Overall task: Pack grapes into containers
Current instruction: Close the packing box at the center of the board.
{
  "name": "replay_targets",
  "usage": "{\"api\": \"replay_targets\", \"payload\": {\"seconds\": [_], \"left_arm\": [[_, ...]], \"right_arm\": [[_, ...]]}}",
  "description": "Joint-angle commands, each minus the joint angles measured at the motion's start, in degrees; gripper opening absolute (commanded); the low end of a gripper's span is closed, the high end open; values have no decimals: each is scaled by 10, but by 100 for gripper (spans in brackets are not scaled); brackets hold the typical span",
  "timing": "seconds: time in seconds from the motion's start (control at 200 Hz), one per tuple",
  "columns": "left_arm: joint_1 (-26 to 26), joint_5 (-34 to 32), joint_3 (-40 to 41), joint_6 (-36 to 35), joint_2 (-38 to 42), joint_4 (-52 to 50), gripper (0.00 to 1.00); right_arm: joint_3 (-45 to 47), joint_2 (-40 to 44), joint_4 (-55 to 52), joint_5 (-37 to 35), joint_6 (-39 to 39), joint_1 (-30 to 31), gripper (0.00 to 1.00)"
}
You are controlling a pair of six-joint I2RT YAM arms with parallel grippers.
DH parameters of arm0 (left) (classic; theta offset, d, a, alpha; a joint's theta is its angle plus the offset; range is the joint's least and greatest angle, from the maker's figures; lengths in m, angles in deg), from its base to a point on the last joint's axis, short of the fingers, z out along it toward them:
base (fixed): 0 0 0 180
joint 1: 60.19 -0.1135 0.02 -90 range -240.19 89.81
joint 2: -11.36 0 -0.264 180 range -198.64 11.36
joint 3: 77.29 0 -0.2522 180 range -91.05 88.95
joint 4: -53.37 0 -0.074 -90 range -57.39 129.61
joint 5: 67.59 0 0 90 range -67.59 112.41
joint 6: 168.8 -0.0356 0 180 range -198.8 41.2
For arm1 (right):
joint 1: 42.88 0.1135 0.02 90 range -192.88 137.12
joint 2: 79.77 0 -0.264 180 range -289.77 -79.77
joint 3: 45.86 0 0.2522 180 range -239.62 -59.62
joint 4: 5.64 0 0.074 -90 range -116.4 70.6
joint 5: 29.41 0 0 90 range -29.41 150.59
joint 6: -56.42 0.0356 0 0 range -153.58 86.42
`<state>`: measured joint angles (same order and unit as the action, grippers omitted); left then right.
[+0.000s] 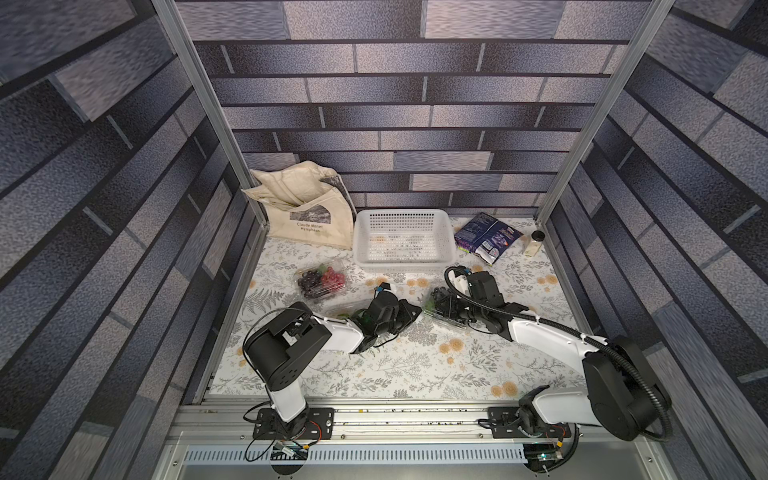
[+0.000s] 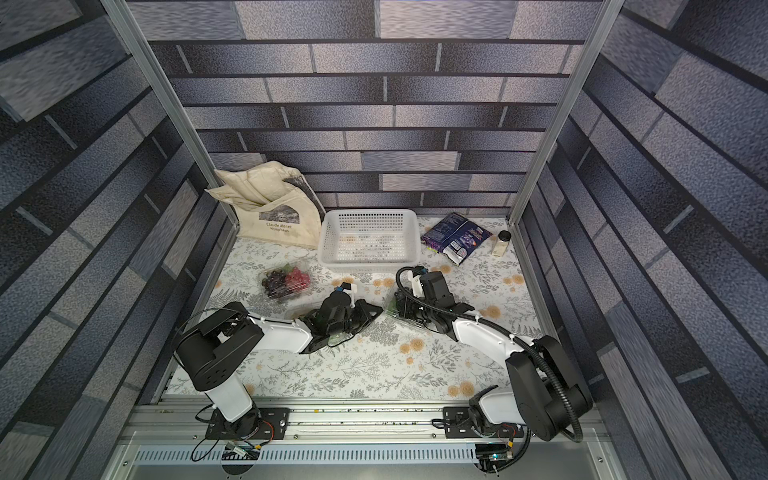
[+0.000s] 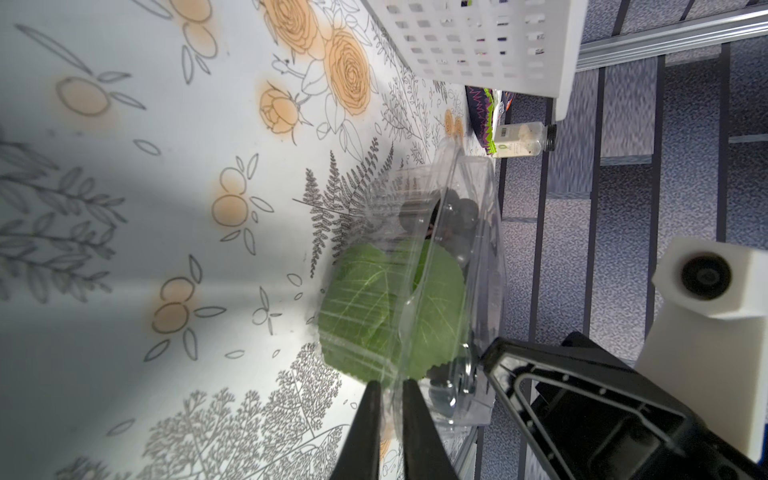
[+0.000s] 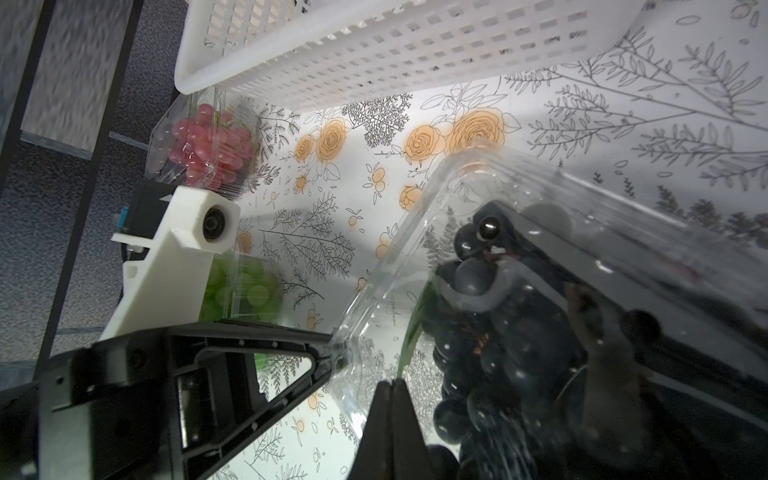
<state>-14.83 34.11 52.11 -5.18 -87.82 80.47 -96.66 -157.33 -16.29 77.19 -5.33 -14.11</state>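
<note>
A clear container [image 1: 434,311] holding dark grapes [image 4: 478,282] and a green leaf [image 3: 374,316] lies mid-table between both arms. My left gripper [image 3: 390,388] is slightly open around the thin clear edge of this container; in both top views it [image 1: 414,309] [image 2: 376,311] touches the box's left side. My right gripper [image 4: 392,384] is shut with its fingertips pressed together against the same box, with clear plastic partly over its camera. A closed container [image 1: 320,282] of purple and red grapes [image 4: 208,145] sits at the left. Another with green grapes [image 4: 245,291] lies under my left arm.
A white perforated basket [image 1: 365,257] stands just behind the arms. A cream tote bag [image 1: 307,212] leans in the back left corner. A dark snack bag [image 1: 486,237] and a small jar [image 1: 534,243] sit at the back right. Cage posts and walls close in the sides.
</note>
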Motion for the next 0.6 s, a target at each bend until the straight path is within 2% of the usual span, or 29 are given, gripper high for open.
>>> {"api": "replay_targets", "payload": {"seconds": [0.0, 0.396, 0.596], "left_arm": [[4, -9, -3, 1, -13, -14, 12], [6, -10, -1, 5, -20, -1, 7], [8, -12, -11, -7, 2, -26, 11]], "right_arm": [[-5, -3, 4, 7, 0, 4, 0], [-6, -6, 3, 11, -1, 3, 0], [-12, 15, -9, 5, -2, 3, 0]]}}
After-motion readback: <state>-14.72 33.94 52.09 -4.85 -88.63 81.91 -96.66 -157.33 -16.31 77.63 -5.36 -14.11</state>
